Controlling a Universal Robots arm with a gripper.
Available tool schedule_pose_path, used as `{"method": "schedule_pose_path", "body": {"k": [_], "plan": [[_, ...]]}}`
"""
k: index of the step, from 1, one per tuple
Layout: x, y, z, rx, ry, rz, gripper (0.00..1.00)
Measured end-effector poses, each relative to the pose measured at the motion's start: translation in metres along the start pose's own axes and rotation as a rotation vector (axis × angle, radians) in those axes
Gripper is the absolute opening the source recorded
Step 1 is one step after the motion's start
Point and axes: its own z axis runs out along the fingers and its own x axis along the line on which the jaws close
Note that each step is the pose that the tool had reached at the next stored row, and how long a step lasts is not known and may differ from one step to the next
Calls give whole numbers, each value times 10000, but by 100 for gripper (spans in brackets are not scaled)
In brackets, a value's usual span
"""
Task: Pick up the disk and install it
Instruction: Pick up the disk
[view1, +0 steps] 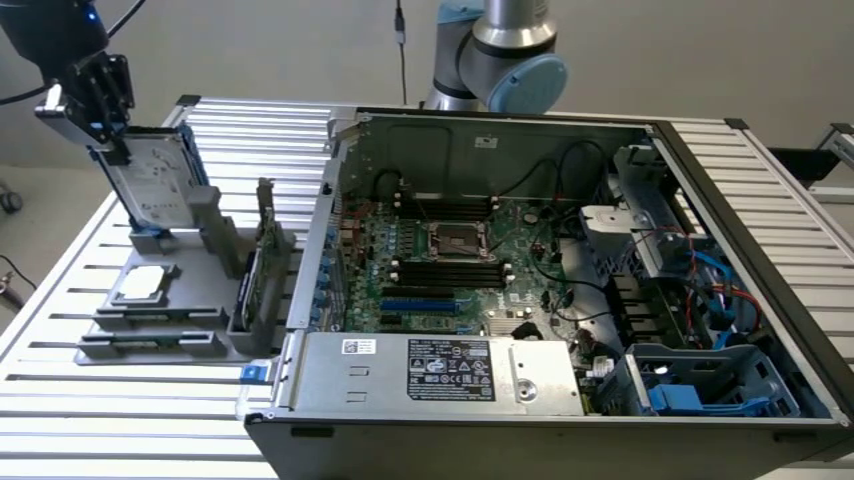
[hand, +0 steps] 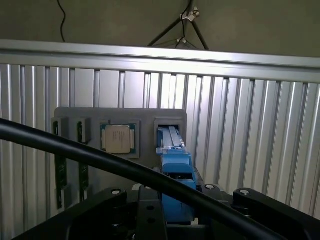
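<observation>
The disk is a silver-grey drive with a white label and blue rails. It stands on edge with its lower end at the slot of the grey holder, at the exterior view's left. My gripper comes down from above and is shut on the disk's top edge. In the wrist view the blue carrier of the disk runs between the black fingers of my gripper toward the slot in the holder. The disk's lower end is hidden by the holder.
A small square silver chip lies in the holder, and a thin green card stands in it beside the open computer case. A blue drive bay sits in the case's near right corner. A black cable crosses the wrist view.
</observation>
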Motion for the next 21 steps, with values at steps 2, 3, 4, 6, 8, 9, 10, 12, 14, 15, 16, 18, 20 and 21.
{"method": "schedule_pose_path", "body": {"k": [2,3,4,6,8,9,10,12,14,15,16,18,20,21], "plan": [[1,0,-26,0,6,0,32],[1,0,-38,1,9,0,32],[2,0,-51,0,11,0,32],[3,0,-79,-1,18,0,32],[4,0,-109,0,24,0,32],[5,0,-126,-1,27,0,32],[5,0,-143,0,31,0,32],[7,-1,-187,0,41,0,32],[9,-1,-228,-2,55,0,32],[10,-1,-252,-3,60,-1,32],[10,-1,-278,-3,63,0,32],[13,-1,-339,2,65,0,32],[16,-1,-422,11,65,1,32],[17,-1,-467,12,69,1,32]]}}
